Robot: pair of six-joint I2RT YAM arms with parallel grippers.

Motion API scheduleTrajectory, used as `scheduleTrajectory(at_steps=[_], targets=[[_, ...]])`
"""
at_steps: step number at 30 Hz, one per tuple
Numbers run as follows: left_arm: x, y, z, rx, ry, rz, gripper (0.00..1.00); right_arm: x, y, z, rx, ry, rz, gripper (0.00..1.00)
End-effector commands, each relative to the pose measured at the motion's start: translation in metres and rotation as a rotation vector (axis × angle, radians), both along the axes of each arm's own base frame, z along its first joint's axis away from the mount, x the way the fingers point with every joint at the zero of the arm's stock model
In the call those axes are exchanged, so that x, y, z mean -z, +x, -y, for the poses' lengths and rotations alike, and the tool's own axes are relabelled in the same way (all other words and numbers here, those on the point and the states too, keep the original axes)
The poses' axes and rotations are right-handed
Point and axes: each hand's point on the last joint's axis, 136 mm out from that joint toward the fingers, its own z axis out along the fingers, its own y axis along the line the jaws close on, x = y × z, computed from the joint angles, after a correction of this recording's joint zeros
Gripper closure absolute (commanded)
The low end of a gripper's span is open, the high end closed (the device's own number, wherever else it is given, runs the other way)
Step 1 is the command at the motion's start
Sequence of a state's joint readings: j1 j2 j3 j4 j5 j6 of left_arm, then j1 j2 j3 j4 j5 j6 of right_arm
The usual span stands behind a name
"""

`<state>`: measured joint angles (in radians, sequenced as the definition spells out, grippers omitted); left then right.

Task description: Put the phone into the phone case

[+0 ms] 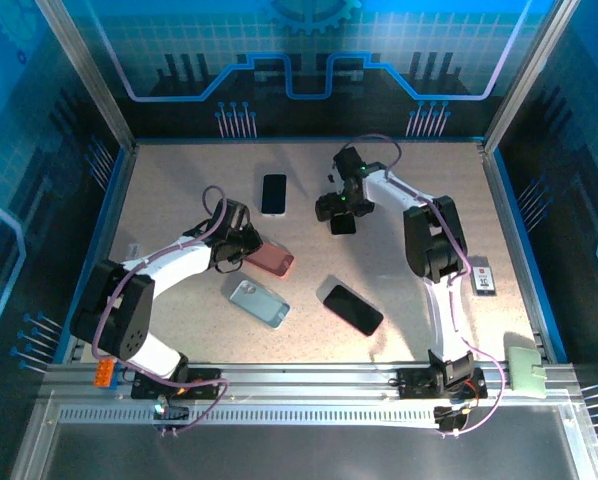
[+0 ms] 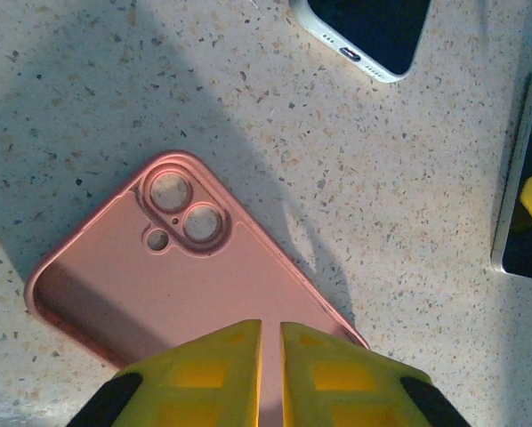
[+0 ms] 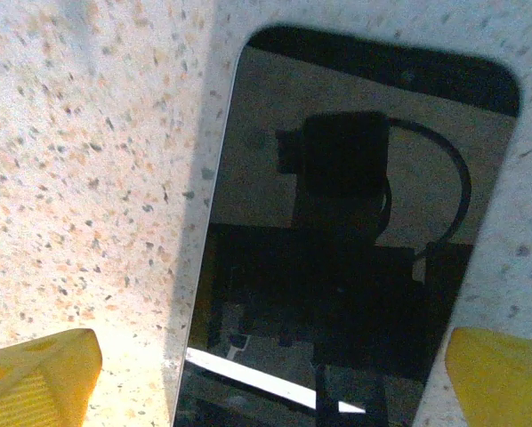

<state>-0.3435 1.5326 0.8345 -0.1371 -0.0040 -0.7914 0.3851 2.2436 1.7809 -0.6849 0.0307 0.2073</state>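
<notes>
Right gripper [image 3: 266,360]: you have it spread wide and holding nothing. One yellow finger sits on each side of the phone [image 3: 355,222], which lies flat and screen up on the tabletop [image 1: 179,190] directly beneath it. One of the fingers [image 3: 35,378] stands apart from the phone's long edge, and the other is just beside the opposite edge; no contact is visible. The phone's long axis runs away from the wrist at a slight tilt, so the jaws span its short width. In my judgement that is the correct alignment for a pinch across the sides.

Left gripper [image 2: 270,342]: nearly closed, with a thin slit between its fingers, poised over the near end of the pink phone case [image 2: 186,285]. Whether it nips the rim cannot be told from the wrist view. The case lies open side up with its camera cut-outs at the end far from that gripper. Its long axis runs away from that gripper at a slant.

Governing relation: from your right gripper the case lies to the left and a little nearer the arm bases, near the phone but apart from it. The right arm is nearer the phone and the left arm is nearer the case. Judged step: the grasp is not yet made and the phone is not in the case.

Also noted: a second phone [image 1: 274,193] lies left of the right gripper, and a third phone [image 1: 353,308] and a pale blue case [image 1: 258,302] lie nearer the bases. Do not confuse these with the pair in hand.
</notes>
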Motion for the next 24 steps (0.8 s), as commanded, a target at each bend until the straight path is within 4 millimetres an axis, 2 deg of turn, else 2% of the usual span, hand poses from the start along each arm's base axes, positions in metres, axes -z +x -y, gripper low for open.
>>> scheduleTrajectory(at_steps=[1, 7, 10, 11, 14, 17, 21, 22, 24], targets=[[0.003, 0.002, 0.001, -0.008, -0.002, 0.000, 0.86, 0.008, 0.000, 0.008, 0.006, -0.074, -0.016, 0.01], [0.004, 0.002, 0.001, -0.006, 0.004, -0.001, 0.86, 0.022, 0.000, 0.011, 0.020, -0.108, -0.040, 0.12], [0.004, 0.001, 0.000, -0.005, 0.007, -0.001, 0.86, 0.022, 0.000, 0.011, 0.025, -0.116, -0.041, 0.17], [0.004, 0.000, 0.000, -0.007, 0.008, -0.001, 0.87, 0.034, -0.002, 0.011, 0.021, -0.127, -0.062, 0.18], [0.003, 0.001, -0.001, -0.009, 0.009, 0.002, 0.86, 0.040, -0.004, 0.009, 0.019, -0.136, -0.074, 0.21], [0.003, 0.000, -0.001, -0.009, 0.008, 0.001, 0.86, 0.043, -0.006, 0.009, 0.016, -0.143, -0.081, 0.33], [-0.001, 0.000, -0.001, -0.009, 0.005, 0.011, 0.86, 0.039, -0.009, 0.009, 0.005, -0.136, -0.060, 0.51], [-0.002, 0.001, -0.001, -0.011, 0.003, 0.012, 0.86, 0.027, -0.008, 0.008, 0.002, -0.126, -0.035, 0.51], [-0.004, 0.001, 0.001, -0.009, -0.005, 0.020, 0.86, 0.017, -0.009, 0.008, -0.011, -0.116, -0.015, 0.51]])
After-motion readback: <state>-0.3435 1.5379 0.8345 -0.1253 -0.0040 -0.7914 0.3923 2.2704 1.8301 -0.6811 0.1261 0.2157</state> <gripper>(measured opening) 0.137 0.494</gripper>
